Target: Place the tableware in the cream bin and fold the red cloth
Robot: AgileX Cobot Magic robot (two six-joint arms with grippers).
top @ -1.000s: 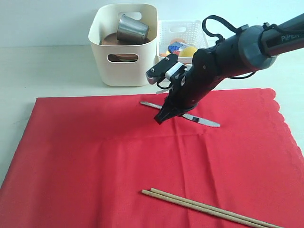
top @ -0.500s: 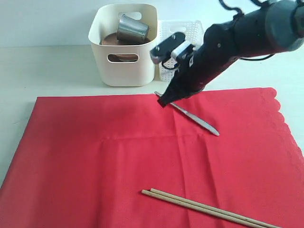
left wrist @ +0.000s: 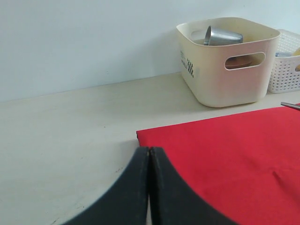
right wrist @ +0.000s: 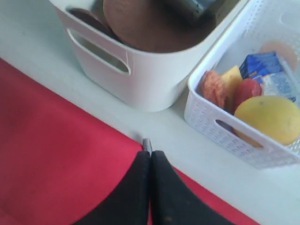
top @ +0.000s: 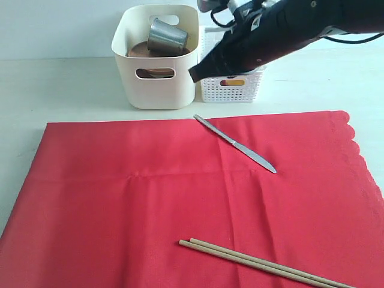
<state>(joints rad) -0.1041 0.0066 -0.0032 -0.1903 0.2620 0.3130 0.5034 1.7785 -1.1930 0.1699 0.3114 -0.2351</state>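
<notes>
Two pieces lie on the cloth (top: 150,198): knife (top: 235,144) toward 12 o'clock, chopsticks (top: 264,264) at 5. Right gripper (top: 194,75) hangs beyond 12 o'clock, jaws pressed together, empty; left gripper (left wrist: 149,157) likewise. Knife pickup seems in hand: open, descend, grip, carry to bin (top: 156,90).

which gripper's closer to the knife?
Right. The right gripper hangs shut above one end of the silver knife, not holding it; the left gripper sits shut over the table beyond a corner of the red cloth.

right hand (top: 194,74) lifted off silver knife (top: 235,144), now shut; knife swung round, dropped
</notes>
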